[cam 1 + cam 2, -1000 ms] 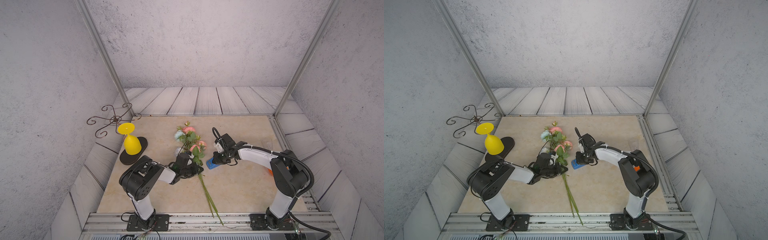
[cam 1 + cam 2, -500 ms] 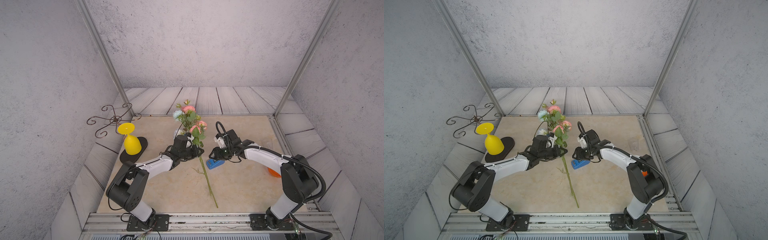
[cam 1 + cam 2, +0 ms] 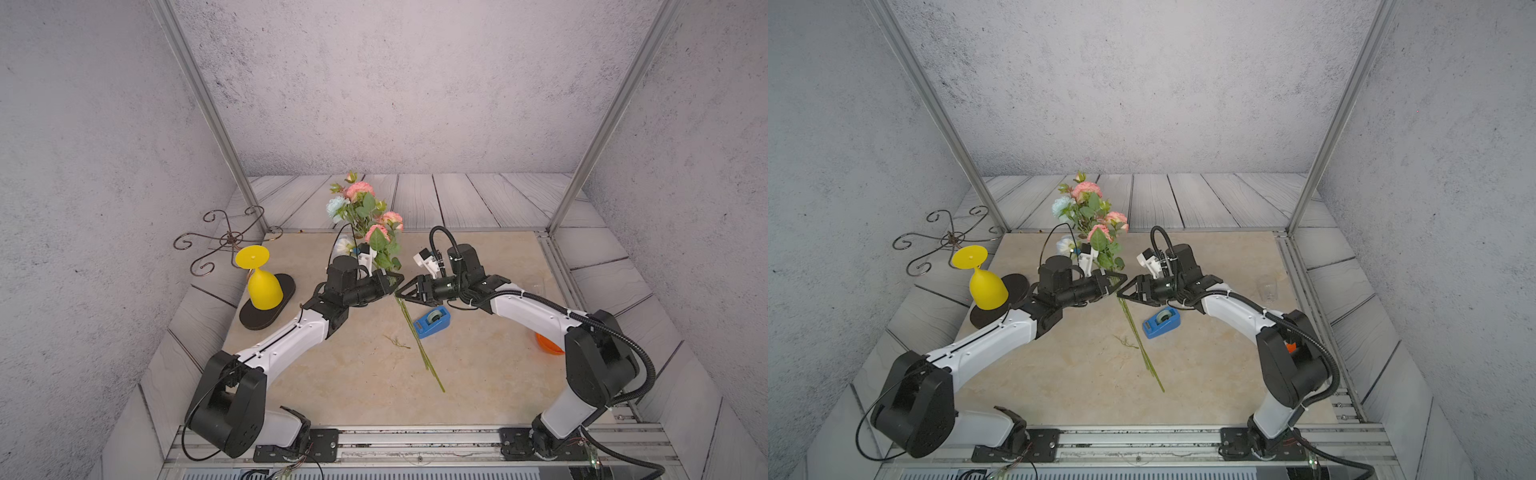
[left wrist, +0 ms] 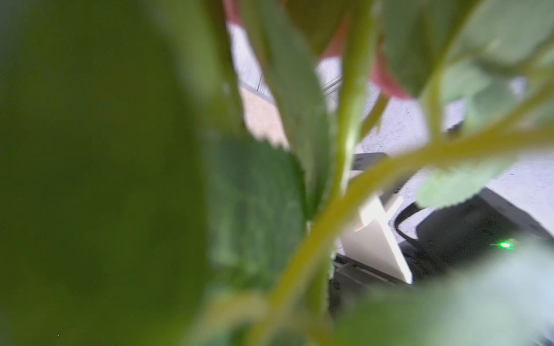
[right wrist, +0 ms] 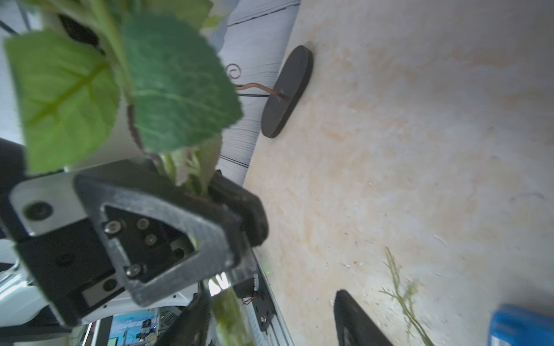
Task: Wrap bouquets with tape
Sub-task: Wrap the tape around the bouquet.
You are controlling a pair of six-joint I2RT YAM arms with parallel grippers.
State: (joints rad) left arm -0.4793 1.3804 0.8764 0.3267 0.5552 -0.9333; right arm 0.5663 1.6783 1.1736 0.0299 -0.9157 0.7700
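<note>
The left pincer (image 3: 394, 282) is clenched on the bouquet (image 3: 376, 237), holding it above and left of the blue tape dispenser (image 3: 430, 322). The stems (image 3: 419, 345) slant down just left of the dispenser. The right pincer (image 3: 404, 293) hangs released above the dispenser, jaws apart around the stems and gripping nothing. The dispenser sits on the table (image 3: 478, 374). I judge the bundle is presented for binding, and whether any tape is on it yet I cannot tell. Next, the right pincer must close where it is, up at the stems beside the left pincer.
</note>
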